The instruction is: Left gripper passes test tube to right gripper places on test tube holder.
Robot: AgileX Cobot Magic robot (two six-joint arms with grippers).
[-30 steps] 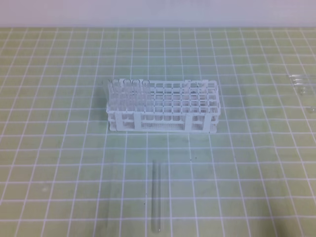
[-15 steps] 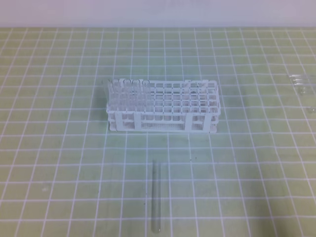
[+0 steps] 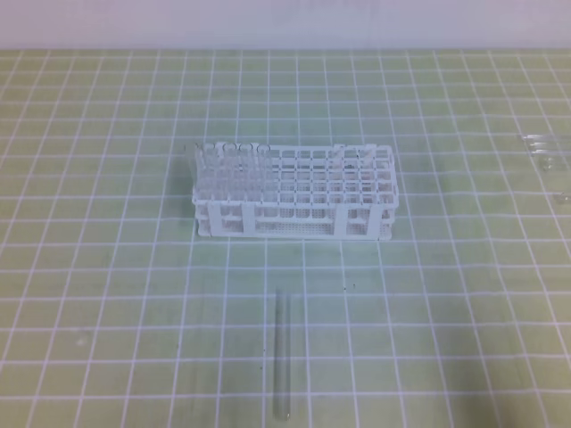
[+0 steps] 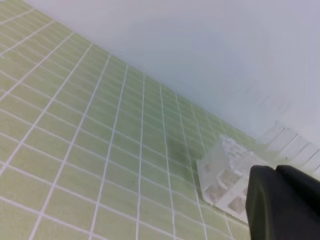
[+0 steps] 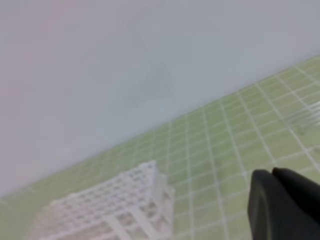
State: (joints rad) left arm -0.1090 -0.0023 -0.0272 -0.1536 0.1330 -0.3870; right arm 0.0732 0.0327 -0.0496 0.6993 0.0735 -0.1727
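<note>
Nearest, the test tube (image 3: 283, 355) is seen lying flat on the green gridded mat (image 3: 107, 294), lengthwise near to far, well apart from both arms. The left gripper (image 4: 276, 172) and right gripper (image 5: 271, 175) are held closed and empty. The left jaws should be opened, lowered squarely across the tube and closed mid-length. Farther back, the test tube holder (image 3: 294, 192) is set.
</note>
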